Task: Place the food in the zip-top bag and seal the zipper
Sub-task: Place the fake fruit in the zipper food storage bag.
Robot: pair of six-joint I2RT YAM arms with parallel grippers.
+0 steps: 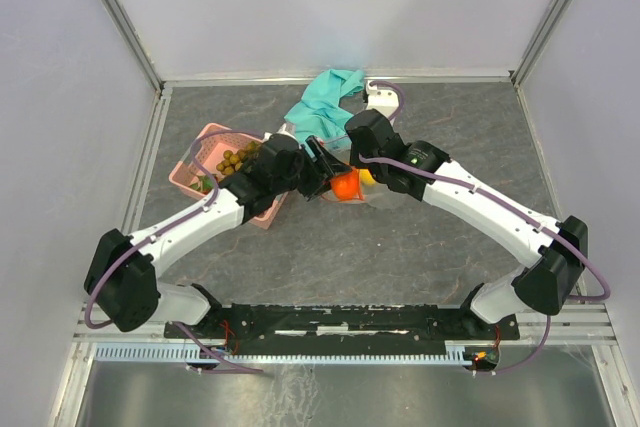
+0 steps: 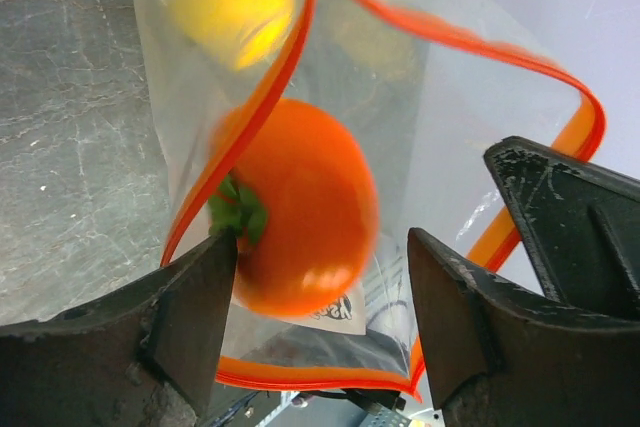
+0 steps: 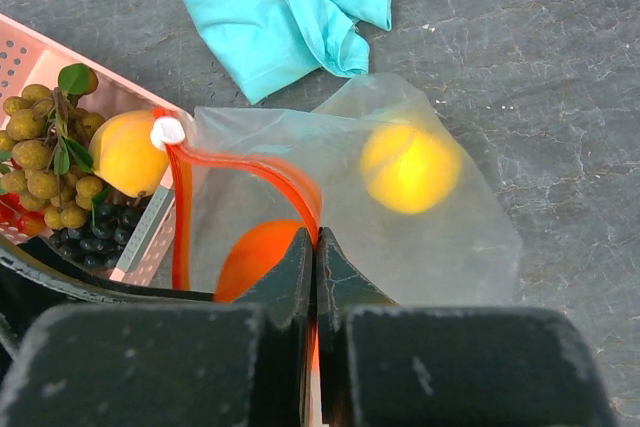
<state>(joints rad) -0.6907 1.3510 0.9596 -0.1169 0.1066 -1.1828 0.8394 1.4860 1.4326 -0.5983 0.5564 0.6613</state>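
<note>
Clear crinkly zip-top bag lies mid-table, with a pink plastic basket of brown berries at its 9 o'clock. Right gripper is clamped on the red-orange zipper strip. Left gripper has jaws apart, a round orange fruit just beyond them in the bag's mouth. A round yellow fruit sits inside.

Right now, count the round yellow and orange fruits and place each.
3. One yellow fruit lies deep in the zip-top bag; one orange fruit is at its mouth; one yellow-orange fruit sits in the pink basket. Others may be hidden.
</note>
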